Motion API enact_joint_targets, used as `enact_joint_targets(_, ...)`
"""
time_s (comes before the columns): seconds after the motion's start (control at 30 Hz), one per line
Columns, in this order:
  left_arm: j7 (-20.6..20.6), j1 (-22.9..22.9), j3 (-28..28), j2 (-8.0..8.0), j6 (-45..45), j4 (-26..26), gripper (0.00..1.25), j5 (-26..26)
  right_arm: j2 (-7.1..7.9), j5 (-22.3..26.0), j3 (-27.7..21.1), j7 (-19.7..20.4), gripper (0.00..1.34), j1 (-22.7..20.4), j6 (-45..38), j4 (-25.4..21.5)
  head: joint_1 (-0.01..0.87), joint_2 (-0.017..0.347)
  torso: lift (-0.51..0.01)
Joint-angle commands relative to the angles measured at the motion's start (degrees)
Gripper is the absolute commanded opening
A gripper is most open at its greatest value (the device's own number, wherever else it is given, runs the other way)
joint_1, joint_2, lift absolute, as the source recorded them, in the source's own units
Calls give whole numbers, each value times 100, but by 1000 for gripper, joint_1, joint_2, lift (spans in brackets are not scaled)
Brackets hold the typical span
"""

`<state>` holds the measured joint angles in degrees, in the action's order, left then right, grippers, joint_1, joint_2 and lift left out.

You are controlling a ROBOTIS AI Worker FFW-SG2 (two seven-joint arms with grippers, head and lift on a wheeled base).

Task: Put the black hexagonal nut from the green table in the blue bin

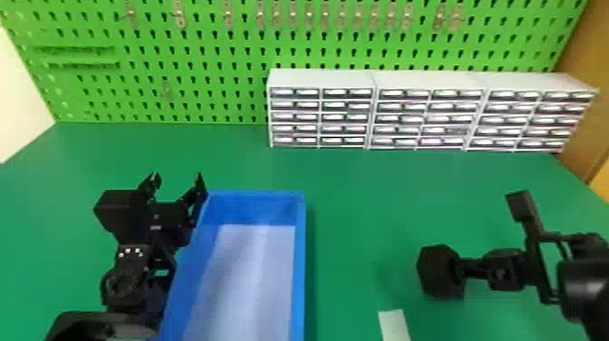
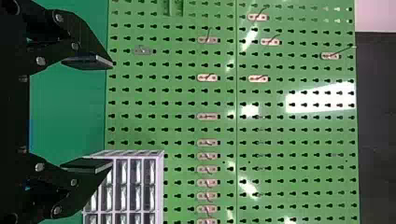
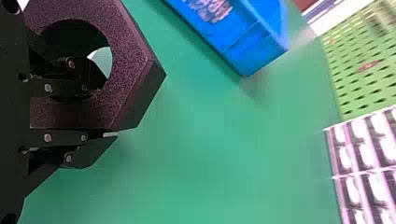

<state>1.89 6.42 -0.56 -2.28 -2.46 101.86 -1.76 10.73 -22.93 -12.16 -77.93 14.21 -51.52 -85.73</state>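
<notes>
Right jaws grip the nut (image 1: 438, 273) right of the bin (image 1: 299, 258); it should go left. Left jaws gape beside the bin.

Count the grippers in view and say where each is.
2: the left gripper, open beside the far left corner of the bin; and the right gripper, to the right of the bin, clamped on the nut.

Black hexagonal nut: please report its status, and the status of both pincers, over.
Nut gripped in right pincer, one finger inside its hole. Left pincer open, near far left corner of blue bin. Bin's right wall stands between.
</notes>
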Motion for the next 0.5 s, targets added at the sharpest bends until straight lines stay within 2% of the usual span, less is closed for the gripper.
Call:
enact_joint_targets(0.0, 4, 0, 21, 0, 0, -17, 747, 0, -62, 421, -190, 235, 158, 11, 151, -110, 657, 57, -95)
enact_joint_targets(0.17, 13, 0, 21, 0, 0, -25, 747, 0, -159, 781, -348, 753, 158, 20, 371, -313, 657, 57, -95)
enact_joint_targets(0.27, 22, 0, 21, 0, 0, -25, 747, 0, -203, 834, -383, 1017, 158, 29, 450, -480, 657, 57, -95)
enact_joint_targets(0.47, 48, -9, 56, 0, 0, -43, 747, 0, -194, 1221, -252, 1254, 160, 90, 503, -611, 657, 57, -95)
